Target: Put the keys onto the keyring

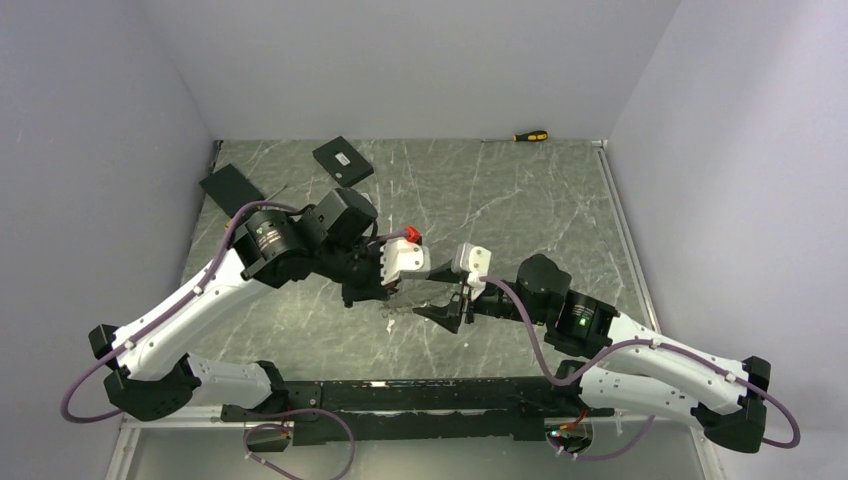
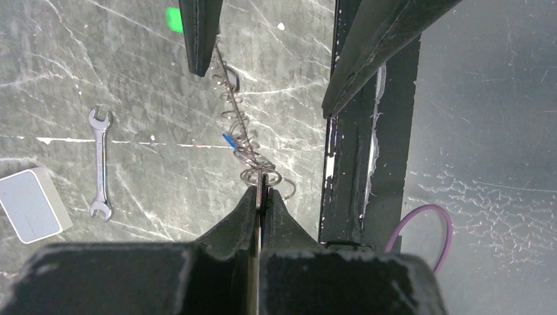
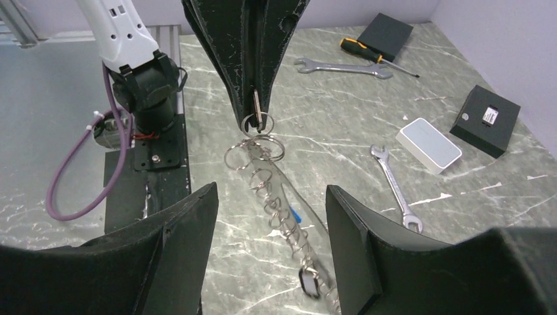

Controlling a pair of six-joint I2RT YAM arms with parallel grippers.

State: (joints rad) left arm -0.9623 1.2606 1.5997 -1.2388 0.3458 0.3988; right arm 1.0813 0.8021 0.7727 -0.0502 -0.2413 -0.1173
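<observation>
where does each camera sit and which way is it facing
Top external: above and behind the bases, looking down on the table; both arms show.
Left wrist: on the left arm, looking down past its left claw, shut on the keyring.
Right wrist: behind the open right claw, facing the left claw across the table.
Both wrist views share the keyring and a wrench.

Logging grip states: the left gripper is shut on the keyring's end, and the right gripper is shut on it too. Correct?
Not quite. The left gripper is shut on the keyring, but the right gripper is open, spread either side of it; the right wrist view shows it.
</observation>
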